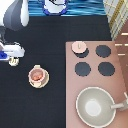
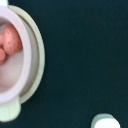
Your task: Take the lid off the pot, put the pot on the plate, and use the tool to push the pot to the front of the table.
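Claw (image 1: pixel 12 54) beside pot (image 1: pixel 37 75) on plate (image 1: pixel 38 83)

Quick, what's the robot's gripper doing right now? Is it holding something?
Gripper: at the exterior view's left edge, just up-left of the pot on the plate; open or closed cannot be told.

I see a black bench (image 1: pixel 50 45) with a brown stove panel (image 1: pixel 120 75) at the exterior view's right. Beyond its top edge is a blue striped surface (image 1: pixel 85 6), possibly flooring.
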You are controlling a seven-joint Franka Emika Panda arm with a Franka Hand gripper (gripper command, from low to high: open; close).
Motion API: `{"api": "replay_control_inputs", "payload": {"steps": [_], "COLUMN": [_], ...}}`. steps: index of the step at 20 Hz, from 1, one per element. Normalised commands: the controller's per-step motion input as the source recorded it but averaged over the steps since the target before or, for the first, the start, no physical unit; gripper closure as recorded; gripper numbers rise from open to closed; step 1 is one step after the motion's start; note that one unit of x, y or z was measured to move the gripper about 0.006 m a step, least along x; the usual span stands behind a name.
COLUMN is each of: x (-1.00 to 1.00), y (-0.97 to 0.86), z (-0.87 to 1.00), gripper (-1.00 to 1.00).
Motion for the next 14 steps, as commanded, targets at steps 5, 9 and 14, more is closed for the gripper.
{"api": "replay_control_inputs", "payload": {"steps": [5,9,14], "x": [-1.0,-1.0,-1.0], "y": [-0.45,-0.4,-0.17], "z": [-0.52,-0.75,-0.79], "gripper": [-1.0,-1.0,-1.0]}}
